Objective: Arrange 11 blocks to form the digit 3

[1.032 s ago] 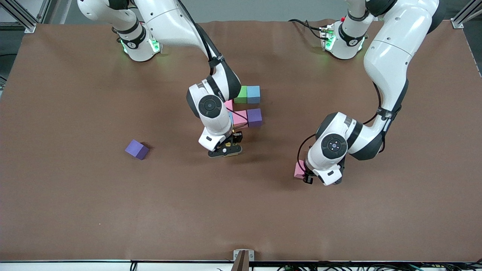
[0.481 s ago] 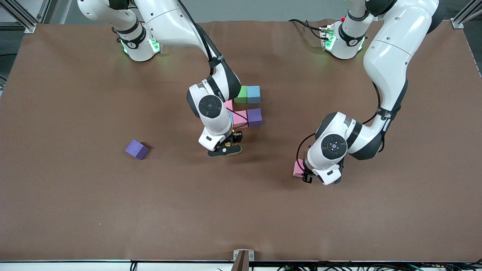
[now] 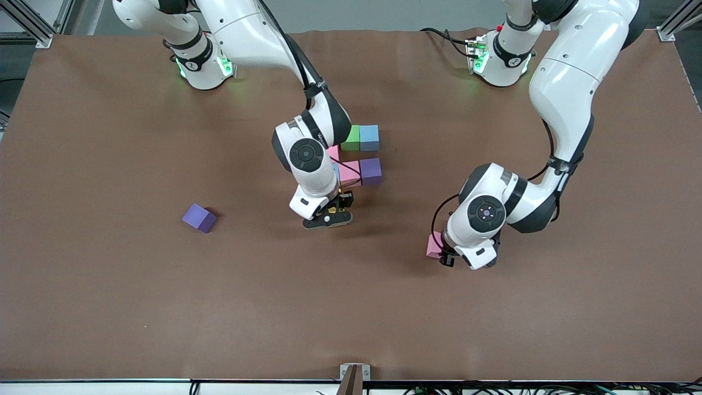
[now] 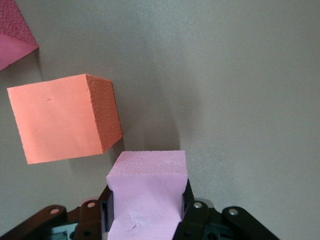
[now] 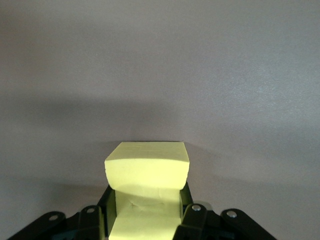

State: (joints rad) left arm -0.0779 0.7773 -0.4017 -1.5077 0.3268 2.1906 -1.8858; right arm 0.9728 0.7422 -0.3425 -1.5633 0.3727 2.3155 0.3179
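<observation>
Two white robot arms with black joints

Glossy white shells, round dark joint caps, thin black cables, green lights at the bases; gripper fingers look black, perhaps with silver screws.

Ten small matte foam cubes counted across the brown counter (image 3: 109,302)

By colour: pink cube (image 3: 349,173), three; purple cube and blue cube, two each; green cube (image 3: 351,138), yellow cube (image 5: 147,165) and orange cube (image 4: 62,117), one each; a deep-pink corner (image 4: 12,32) cannot be matched to any of them.
</observation>
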